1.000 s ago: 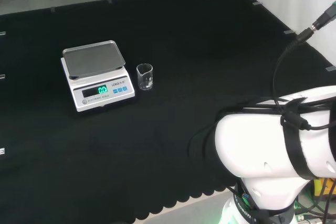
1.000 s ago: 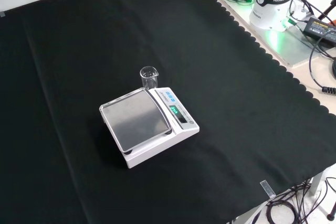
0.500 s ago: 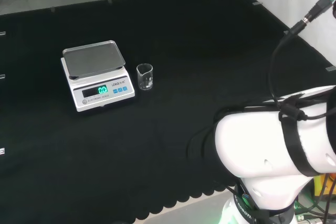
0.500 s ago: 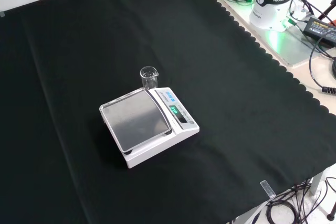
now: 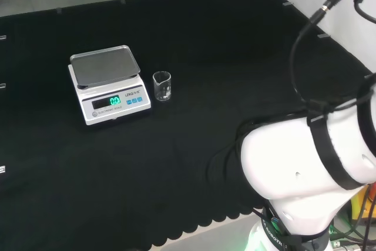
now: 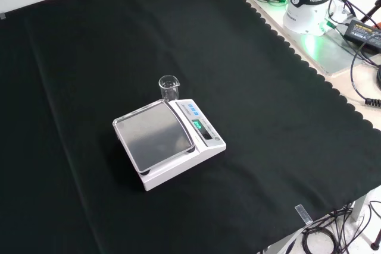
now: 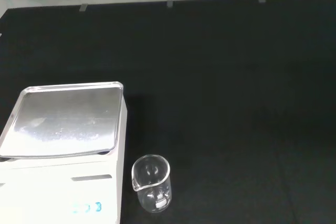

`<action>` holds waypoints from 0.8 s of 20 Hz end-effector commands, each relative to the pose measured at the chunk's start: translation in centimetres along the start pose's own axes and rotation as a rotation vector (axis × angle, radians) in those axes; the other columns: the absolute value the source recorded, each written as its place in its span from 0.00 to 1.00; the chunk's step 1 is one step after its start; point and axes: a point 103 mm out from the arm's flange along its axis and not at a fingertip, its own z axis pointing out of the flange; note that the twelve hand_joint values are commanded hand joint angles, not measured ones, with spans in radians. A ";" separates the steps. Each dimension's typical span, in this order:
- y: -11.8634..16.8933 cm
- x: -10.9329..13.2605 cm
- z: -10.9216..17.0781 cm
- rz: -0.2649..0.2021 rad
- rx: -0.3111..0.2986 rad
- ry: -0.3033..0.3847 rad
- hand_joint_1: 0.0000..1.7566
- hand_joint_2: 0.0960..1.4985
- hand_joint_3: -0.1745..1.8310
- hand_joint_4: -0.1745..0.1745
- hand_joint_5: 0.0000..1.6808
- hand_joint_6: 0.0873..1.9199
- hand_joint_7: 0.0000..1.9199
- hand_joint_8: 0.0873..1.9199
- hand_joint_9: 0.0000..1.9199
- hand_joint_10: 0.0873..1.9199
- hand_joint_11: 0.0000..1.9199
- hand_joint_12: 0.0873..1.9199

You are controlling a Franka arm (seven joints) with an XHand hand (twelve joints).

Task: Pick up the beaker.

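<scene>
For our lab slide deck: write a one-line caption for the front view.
A small clear beaker stands upright on black cloth just beyond a white scale.

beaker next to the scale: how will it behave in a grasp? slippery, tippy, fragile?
The beaker looks like clear, smooth glass, so probably slick against the fingers and breakable if dropped. It appears empty and small beside the scale, so likely light and easy to knock over with a sideways nudge. It stands upright near the scale, leaving little room on that side.

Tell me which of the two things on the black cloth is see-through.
The small beaker is the see-through one, standing upright on the cloth just beside the scale, which is opaque white with a metal pan.
</scene>
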 end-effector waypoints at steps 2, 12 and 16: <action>4.9 -0.1 3.8 -0.023 0.018 0.066 0.15 0.57 0.18 0.35 0.00 0.00 0.00 0.17 0.00 0.19 0.00 0.75; 8.0 -0.4 8.3 -0.007 0.060 0.099 0.16 0.58 0.17 0.33 0.00 0.00 0.00 0.20 0.00 0.22 0.00 0.76; 8.8 -0.2 10.0 -0.012 0.095 0.109 0.16 0.58 0.17 0.32 0.00 0.00 0.00 0.21 0.00 0.22 0.00 0.76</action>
